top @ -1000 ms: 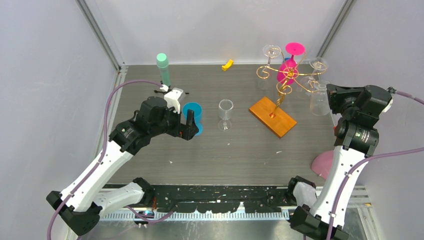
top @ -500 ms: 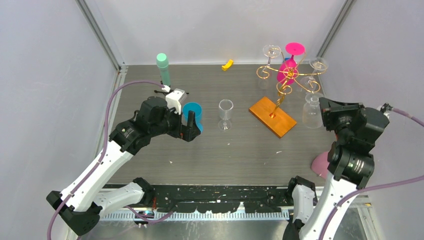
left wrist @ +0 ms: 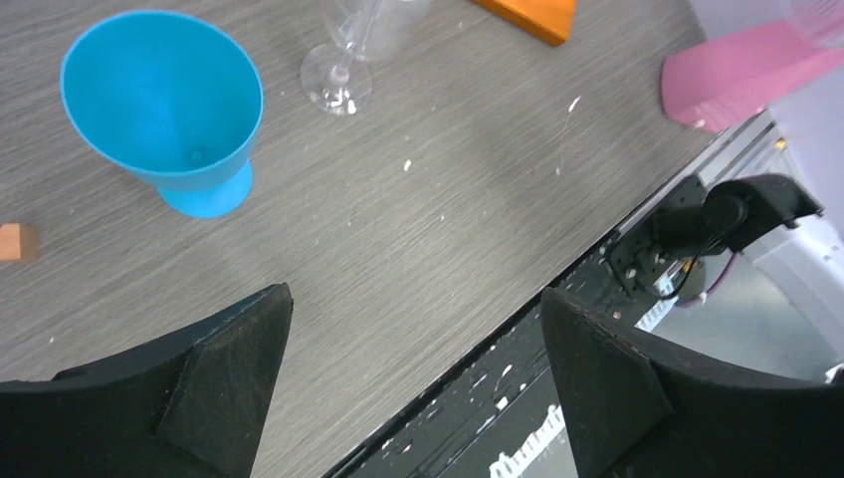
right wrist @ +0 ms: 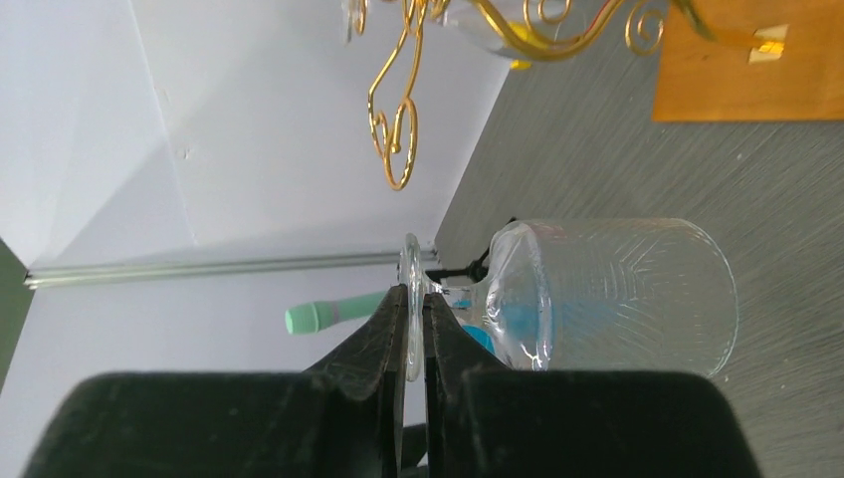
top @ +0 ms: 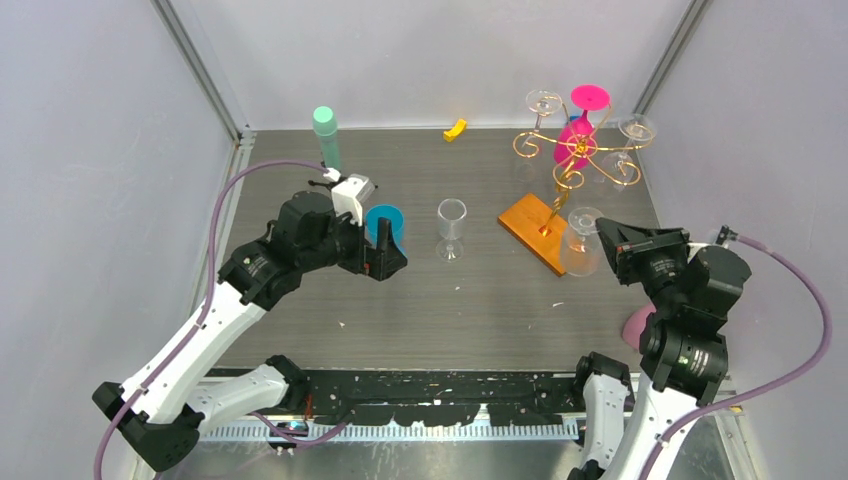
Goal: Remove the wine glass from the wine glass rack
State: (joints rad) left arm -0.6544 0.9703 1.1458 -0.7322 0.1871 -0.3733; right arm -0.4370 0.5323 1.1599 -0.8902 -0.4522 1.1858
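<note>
Gleaming clear, the wine glass (right wrist: 617,294) has a finely ribbed, straight-sided bowl and a thin round foot. The right gripper (right wrist: 413,299) is pinched tight on that foot's edge, with the bowl to its right in the wrist view. Overhead, the glass hangs right of centre, off the gold wine glass rack (top: 575,150), by the lower right end of its orange base. The left gripper (left wrist: 413,378) gapes wide and empty, left of centre.

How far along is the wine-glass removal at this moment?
Done: one clear wine glass is off the thin gold wire rack, apart from its scroll arms. In hand: the right claw pinches its foot. Left: setting it down; the left claw is open, holding nothing.
</note>
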